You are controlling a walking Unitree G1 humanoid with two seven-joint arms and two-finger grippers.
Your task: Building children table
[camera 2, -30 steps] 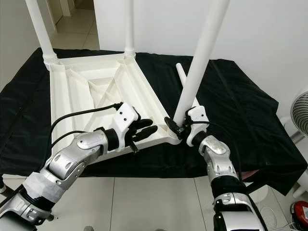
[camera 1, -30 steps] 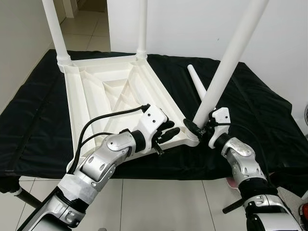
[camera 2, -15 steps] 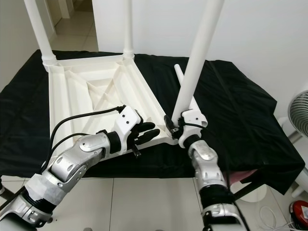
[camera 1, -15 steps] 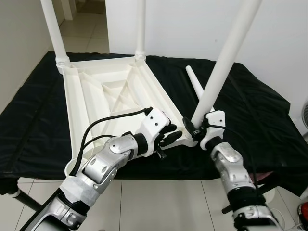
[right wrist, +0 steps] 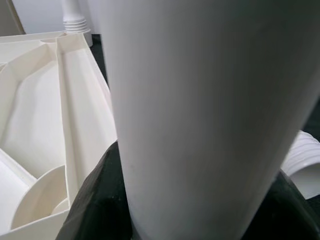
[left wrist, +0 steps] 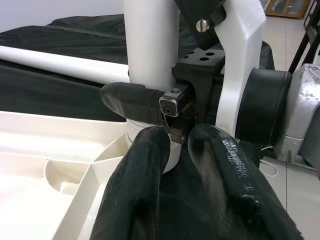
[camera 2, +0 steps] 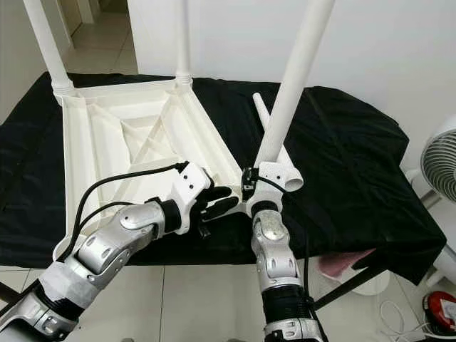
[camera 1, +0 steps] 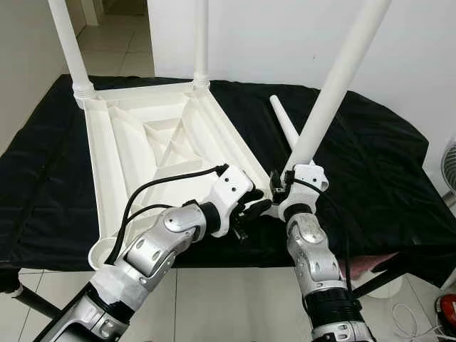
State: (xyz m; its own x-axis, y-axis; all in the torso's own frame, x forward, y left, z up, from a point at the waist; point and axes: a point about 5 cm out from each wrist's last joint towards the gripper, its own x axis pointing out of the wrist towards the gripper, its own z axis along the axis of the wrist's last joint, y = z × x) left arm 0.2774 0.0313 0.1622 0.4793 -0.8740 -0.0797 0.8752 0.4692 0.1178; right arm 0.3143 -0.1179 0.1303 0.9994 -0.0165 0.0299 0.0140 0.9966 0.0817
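A black-draped worktop (camera 1: 370, 171) carries the upturned white plastic tabletop (camera 1: 157, 153), which lies across its left half with one corner overhanging the front edge. Two legs already stand in the far corner sockets: the far-left leg (camera 1: 65, 50) and the far-right leg (camera 1: 200, 43). A third leg (camera 1: 335, 85) leans over the tabletop's near-right corner socket, its foot at the socket but, in my judgement, not yet seated upright. A fourth leg (camera 1: 285, 128) lies loose on the cloth just behind it, toward the middle of the worktop. The near-left socket (camera 1: 105, 251) at the front edge is empty.

The right gripper (camera 1: 279, 191) has its fingers clamped on the base of the third leg, just above the socket. The left gripper (camera 1: 251, 208) sits at the tabletop's front rim beside that corner; its fingertips (left wrist: 145, 155) look close together, though whether they pinch anything I cannot tell.

So roughly half is done: seating this leg, then fitting the loose one, remains.
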